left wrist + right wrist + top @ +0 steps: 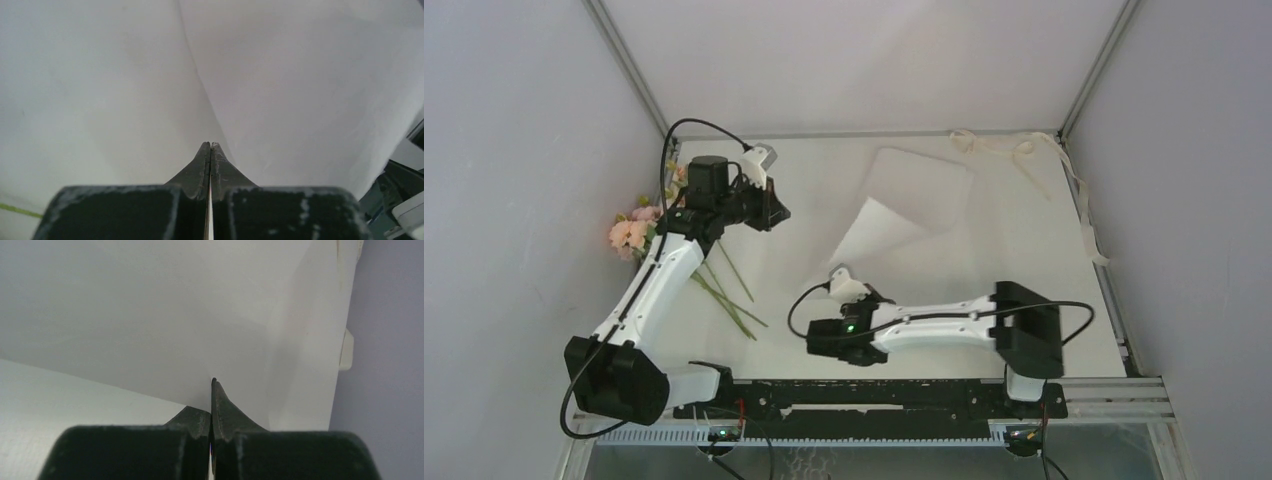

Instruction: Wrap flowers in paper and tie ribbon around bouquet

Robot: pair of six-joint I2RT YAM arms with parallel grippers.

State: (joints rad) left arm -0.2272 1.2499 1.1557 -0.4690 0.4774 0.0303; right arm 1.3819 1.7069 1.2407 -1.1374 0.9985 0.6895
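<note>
Overhead view of a white table [1024, 290]. A large, thin white sheet of paper [924, 185] lies just past centre toward 12 o'clock, with its near part creased into a triangular flap. The right gripper [213, 382] is clamped on the sheet's 7 o'clock corner. The left gripper [210, 145], at the sheet's 9 o'clock, is pressed together and empty. Pink flowers [632, 235] lie at the table's 9 o'clock edge. A cream ribbon [1009, 148] curls at 1 o'clock.

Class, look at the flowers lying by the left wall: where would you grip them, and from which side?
Grip the flowers by their thin bare stems, not the blooms, probably from above on the right, jaws across the stems: they lie flat there, clear of the left arm.
</note>
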